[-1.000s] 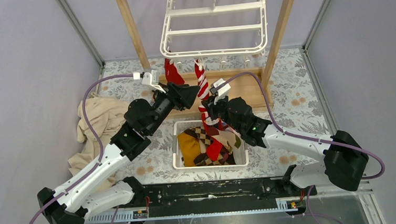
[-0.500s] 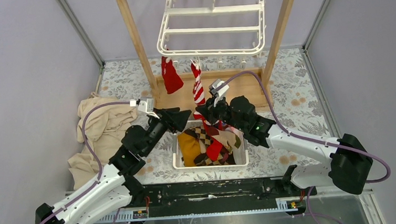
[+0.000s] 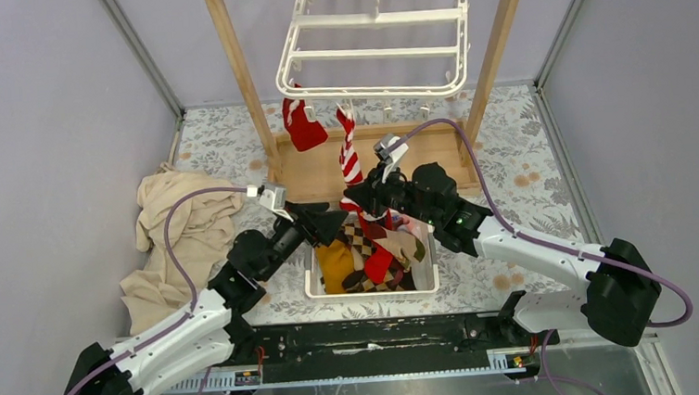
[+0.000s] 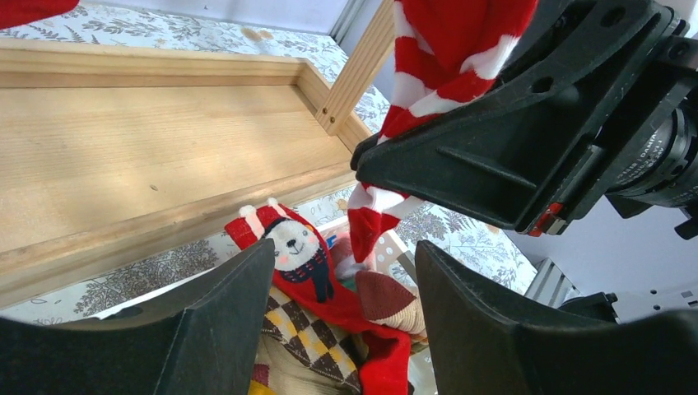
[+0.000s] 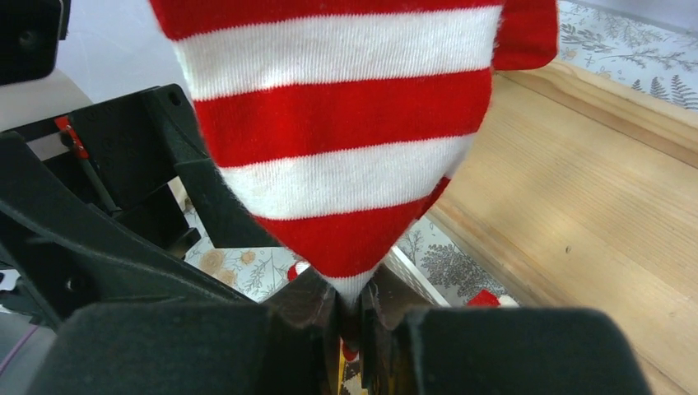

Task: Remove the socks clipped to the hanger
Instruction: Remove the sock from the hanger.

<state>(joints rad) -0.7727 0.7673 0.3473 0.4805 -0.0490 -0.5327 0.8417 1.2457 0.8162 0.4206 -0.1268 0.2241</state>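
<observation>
The white grid hanger [image 3: 368, 52] hangs from the wooden rack. A plain red sock [image 3: 303, 126] and a red-white striped sock [image 3: 349, 156] hang clipped under it. My right gripper [image 3: 371, 203] is shut on the striped sock's lower end [image 5: 346, 164], over the basket. My left gripper [image 3: 336, 223] is open and empty [image 4: 342, 304], just left of the right gripper above the basket's left part. Argyle, mustard and red socks [image 3: 368, 252] lie in the basket; a red sock with a bear face [image 4: 296, 247] shows between my left fingers.
The white perforated basket [image 3: 313, 284] stands in the middle in front of the wooden rack's base board [image 3: 325, 167]. Rack posts [image 3: 236, 57] rise left and right. A tan cloth heap [image 3: 176, 228] lies at the left. Grey walls enclose the floral table.
My left arm has drawn back from the plain red sock and dropped toward the basket, open. The red sock swung free and hangs higher. The right gripper keeps its hold on the striped sock.
</observation>
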